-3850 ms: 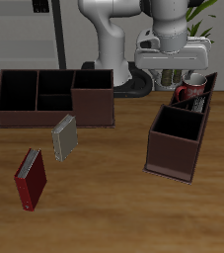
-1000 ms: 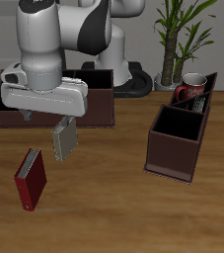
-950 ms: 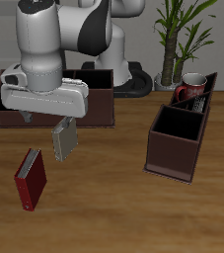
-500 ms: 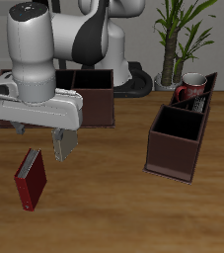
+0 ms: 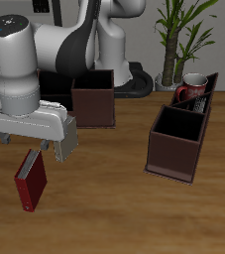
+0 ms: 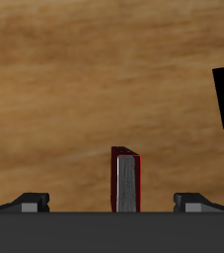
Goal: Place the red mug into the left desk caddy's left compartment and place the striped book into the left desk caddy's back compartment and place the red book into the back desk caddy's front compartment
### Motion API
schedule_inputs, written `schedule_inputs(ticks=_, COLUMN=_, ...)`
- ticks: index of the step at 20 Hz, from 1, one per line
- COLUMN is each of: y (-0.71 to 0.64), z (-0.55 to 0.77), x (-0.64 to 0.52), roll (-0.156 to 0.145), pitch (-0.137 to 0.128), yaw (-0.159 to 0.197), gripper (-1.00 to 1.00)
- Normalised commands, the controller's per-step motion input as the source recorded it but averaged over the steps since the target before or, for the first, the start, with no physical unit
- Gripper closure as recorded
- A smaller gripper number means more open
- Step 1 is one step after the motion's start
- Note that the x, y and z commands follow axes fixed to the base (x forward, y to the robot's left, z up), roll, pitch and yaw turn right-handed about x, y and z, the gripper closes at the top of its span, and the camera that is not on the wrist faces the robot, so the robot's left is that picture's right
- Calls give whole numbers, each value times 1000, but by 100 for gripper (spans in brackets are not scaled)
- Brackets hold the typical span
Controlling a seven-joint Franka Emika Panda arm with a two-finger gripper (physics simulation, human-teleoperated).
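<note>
Two desk caddies, three books, one mug and one gripper make up your lot on the wooden table (image 5: pixel 114 198).

1. Arm: your white Franka arm (image 5: pixel 30 69) leans out over the front part of the table and hides much of the caddy behind it.
2. Back desk caddy (image 5: pixel 94 99): a dark brown box at the back of the table; only one open compartment shows clearly past the arm.
3. Left desk caddy (image 5: pixel 178 144): a dark brown box set at an angle, well apart from the other one. Its nearer compartment shows nothing inside.
4. Red book (image 5: pixel 31 180): it stands upright on the table near the front edge, spine and pale page block visible. In the wrist view the red book (image 6: pixel 126 180) sits directly between your two fingertips, below them and not touched.
5. Striped book (image 5: pixel 67 146): black and white, in the left desk caddy's back compartment.
6. Red mug (image 5: pixel 191 91): it sits upright in the farther end of the left desk caddy, handle showing.
7. Gripper (image 6: pixel 113 202): the fingers are spread wide and empty, hovering above the red book.
</note>
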Motion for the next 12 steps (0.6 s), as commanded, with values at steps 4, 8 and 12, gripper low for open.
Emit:
schedule_inputs(ticks=4, y=-74, z=-167, x=-43, roll=7, pitch=-20, yaw=5, gripper=-100)
schedule_inputs(ticks=8, y=-115, z=-231, x=-53, roll=-24, pitch=-16, yaw=-21, gripper=-100)
schedule_inputs(ticks=12, y=-261, z=-390, x=-1, roll=9, pitch=-48, yaw=-49, gripper=-100)
